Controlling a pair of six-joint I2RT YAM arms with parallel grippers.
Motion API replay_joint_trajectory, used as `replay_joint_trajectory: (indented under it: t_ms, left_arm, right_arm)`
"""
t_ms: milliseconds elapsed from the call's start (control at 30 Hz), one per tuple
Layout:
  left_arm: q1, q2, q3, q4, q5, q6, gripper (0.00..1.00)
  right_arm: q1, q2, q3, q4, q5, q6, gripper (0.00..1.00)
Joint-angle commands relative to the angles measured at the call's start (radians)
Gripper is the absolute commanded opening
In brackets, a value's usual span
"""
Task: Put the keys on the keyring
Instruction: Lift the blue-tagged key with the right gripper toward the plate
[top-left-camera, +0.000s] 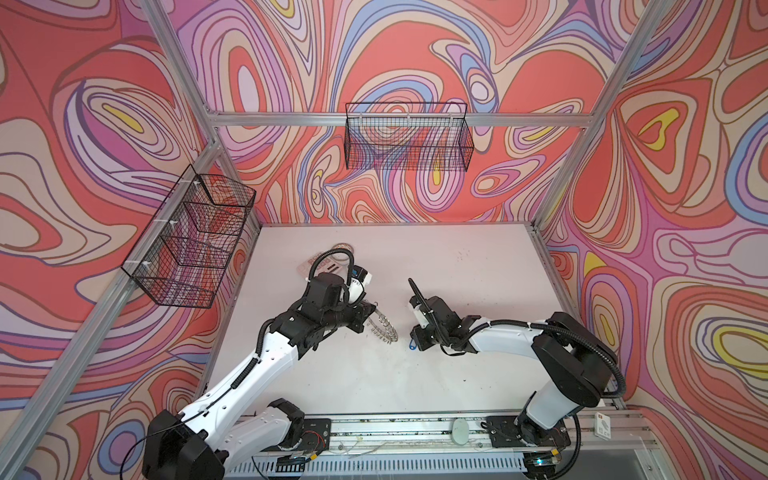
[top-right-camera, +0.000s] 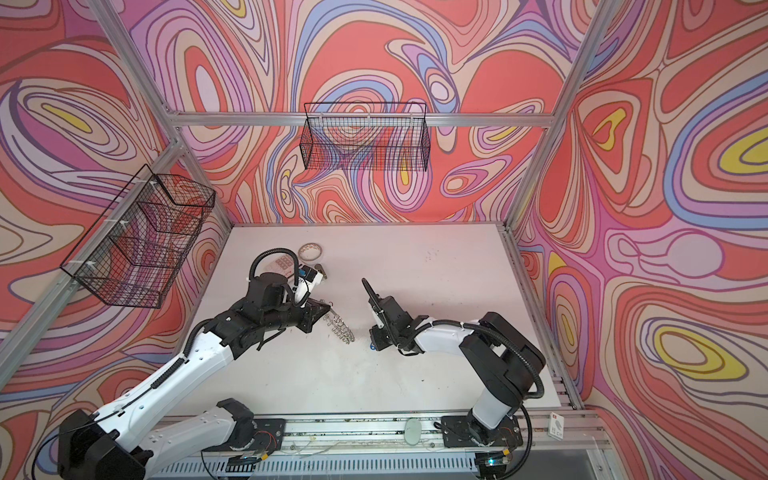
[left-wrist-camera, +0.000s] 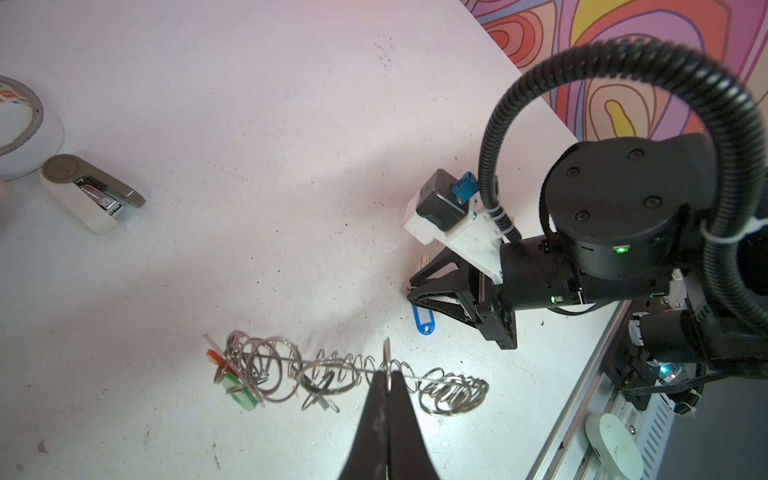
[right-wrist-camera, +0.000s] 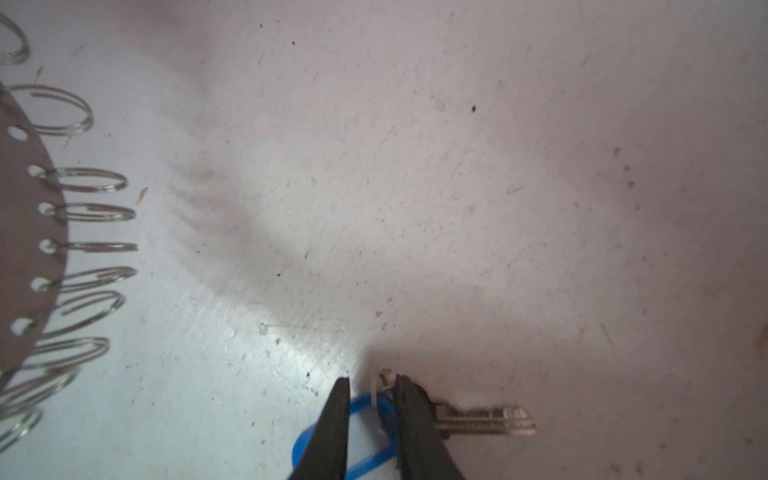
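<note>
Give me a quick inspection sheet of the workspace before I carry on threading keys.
Surface: white table, scuffed and speckled; no spills seen.
Job's things: keyring held on edge; red tag and green tag hang from it; blue-tagged key lies on the table, apart from it.
Clutter: tape roll, stapler and pink keypad device at the far left.
Grippers: left gripper shut on the keyring's rim; right gripper slightly open, straddling that key's tag.
Cables: black conduit loops above each wrist; no snag seen.
Surroundings: wire baskets on rear and left walls; patterned walls.
</note>
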Motion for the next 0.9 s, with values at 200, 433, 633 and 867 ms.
replay_joint_trajectory:
  t_ms: [200,433,633,867]
  left_arm:
    - [0.006,0.007,0.033,0.020,0.022,0.010,0.00]
    - [0.006,0.009,0.032,0.016,0.025,0.009,0.00]
    - [0.006,0.010,0.033,0.019,0.024,0.010,0.00]
    - [0.006,0.008,0.034,0.017,0.017,0.015,0.00]
  right_arm:
    - [0.005,0.007,0.024,0.000,0.032,-0.007,0.18]
    - [0.005,0.013,0.023,-0.005,0.032,-0.009,0.12]
    - [0.005,-0.006,0.014,0.003,0.042,-0.006,0.04]
    - [0.005,-0.080,-0.016,0.064,0.059,-0.015,0.00]
